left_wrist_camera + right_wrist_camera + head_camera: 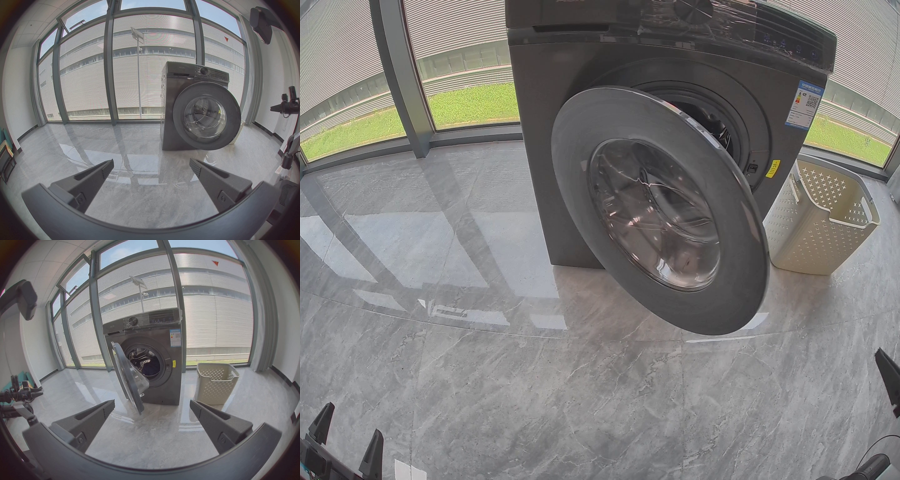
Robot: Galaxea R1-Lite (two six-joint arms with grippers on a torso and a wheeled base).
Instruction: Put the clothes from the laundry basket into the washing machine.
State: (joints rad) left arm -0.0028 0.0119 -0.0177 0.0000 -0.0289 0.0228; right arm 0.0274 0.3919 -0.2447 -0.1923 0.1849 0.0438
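1. Head view: the washer (550,156) is dead ahead at 12 o'clock. Its door (659,212) is swung wide toward us and covers most of the drum (709,122). The basket (806,237) sits at 2 o'clock, just beside the washer and partly behind the door's edge. What shows of its inside is bare perforated wall, and the bottom is hidden. The left gripper (347,440) is down at 7 o'clock, high over the floor (550,387) and well apart from everything.

2. Left wrist view: the fingers (84,181) are spread wide with nothing between them. The washer stands across the glossy floor, and the door's face blocks any look into the drum.

3. Right wrist view: the right gripper (151,402) is also spread and empty. From here the drum is open to sight, and clothes (150,368), dark with a pale piece, lie inside it. No cloth rises above the basket's rim.

4. What could go wrong:
   - The door hangs between us and the drum, so an arm going straight in from 12 o'clock could hit its rim.
   - The basket is wedged close by the washer and the door edge, so a reach in could clip either one or tip the light basket.
   - If the basket is in fact empty, a grab there closes on air.
   - A trailing garment could snag on the door or drop to the floor.
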